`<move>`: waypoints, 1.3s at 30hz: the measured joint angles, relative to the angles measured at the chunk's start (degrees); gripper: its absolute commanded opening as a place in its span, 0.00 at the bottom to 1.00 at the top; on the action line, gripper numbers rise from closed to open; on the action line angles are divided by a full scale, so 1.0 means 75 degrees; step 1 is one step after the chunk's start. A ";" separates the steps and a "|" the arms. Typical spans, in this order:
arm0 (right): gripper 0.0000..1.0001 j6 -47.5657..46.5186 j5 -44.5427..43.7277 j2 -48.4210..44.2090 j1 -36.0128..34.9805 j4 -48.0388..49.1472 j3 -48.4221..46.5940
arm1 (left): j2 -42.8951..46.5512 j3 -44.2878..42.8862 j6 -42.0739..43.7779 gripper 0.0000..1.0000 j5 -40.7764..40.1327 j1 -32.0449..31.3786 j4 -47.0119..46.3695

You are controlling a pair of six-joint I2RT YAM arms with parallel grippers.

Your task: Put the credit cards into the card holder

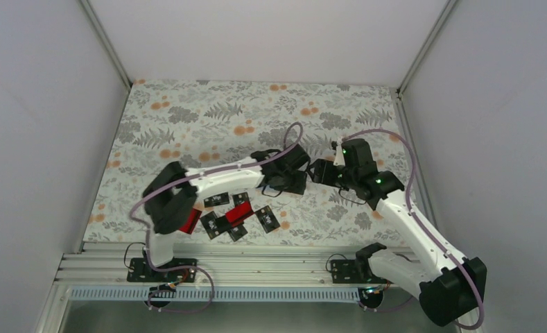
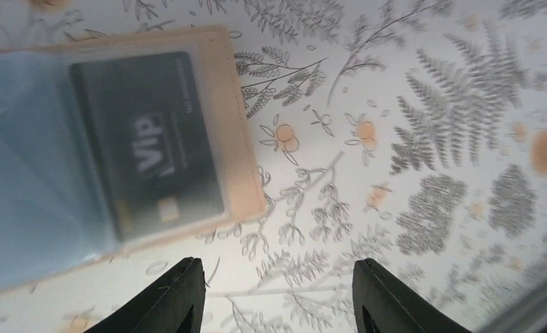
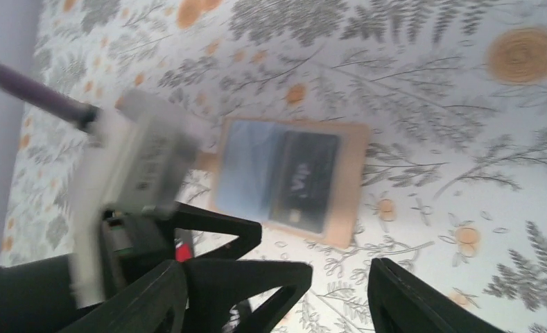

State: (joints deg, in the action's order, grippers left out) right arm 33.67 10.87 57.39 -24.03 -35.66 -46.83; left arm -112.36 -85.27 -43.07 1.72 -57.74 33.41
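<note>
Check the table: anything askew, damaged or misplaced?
Nothing serious. The card holder lies open and flat, a black VIP card seated squarely inside. The loose credit cards overlap in a jumble by the left arm.

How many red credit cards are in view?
2. One red card lies partly under the left arm's elbow; the other sits among the black cards nearby. Others may hide beneath the arm.

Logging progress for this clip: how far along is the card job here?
Done: one black VIP card sits in a pocket of the open card holder. In hand: nothing; the left gripper and right gripper hover open and empty near it. Left: several black and red credit cards lie loose on the table.
</note>
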 measured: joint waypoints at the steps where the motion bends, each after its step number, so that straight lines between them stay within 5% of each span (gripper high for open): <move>1: 0.72 -0.0067 0.0221 -0.0006 0.0000 0.0026 0.0003 | 0.0323 0.0262 -0.0015 0.55 -0.0003 -0.0006 -0.0055; 8: 0.81 -0.0562 0.2101 0.0067 -0.0012 0.0679 0.0772 | 0.2687 0.2600 -0.0393 0.55 -0.0350 -0.0006 -0.0338; 15: 0.82 -0.0731 0.3249 0.0810 -0.0291 0.1285 0.1617 | 0.3500 0.4436 -0.0606 0.54 -0.0629 -0.0026 -0.0434; 39: 0.82 -0.0230 0.3500 0.0466 -0.0694 0.0542 0.2570 | 0.1821 0.4444 0.0638 0.51 -0.0055 0.0385 -0.2559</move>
State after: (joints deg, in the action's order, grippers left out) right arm 31.94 37.12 60.88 -29.23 -31.59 -27.55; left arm -98.70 -51.94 -38.28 1.30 -54.85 14.22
